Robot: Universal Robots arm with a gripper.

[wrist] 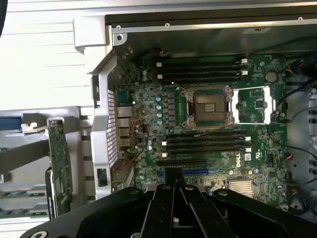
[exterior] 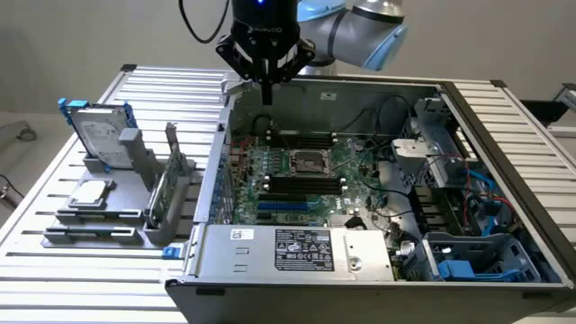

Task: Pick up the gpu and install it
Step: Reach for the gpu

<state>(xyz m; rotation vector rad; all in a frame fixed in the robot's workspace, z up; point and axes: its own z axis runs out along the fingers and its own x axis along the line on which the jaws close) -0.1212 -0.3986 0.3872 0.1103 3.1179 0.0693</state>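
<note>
Over PC case (exterior: 378, 84), arm (exterior: 360, 27) hangs vert., pincer (exterior: 266, 96) closed & empty; gpu (exterior: 160, 196) seemingly upright in rack (exterior: 90, 234).

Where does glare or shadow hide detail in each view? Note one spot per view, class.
Wrist view: the slatted table washes out to near white, and the gripper is a dark mass with little surface detail. Exterior view: lighting is even, but the far edge of the motherboard sits in shade under the computer case wall.
</note>
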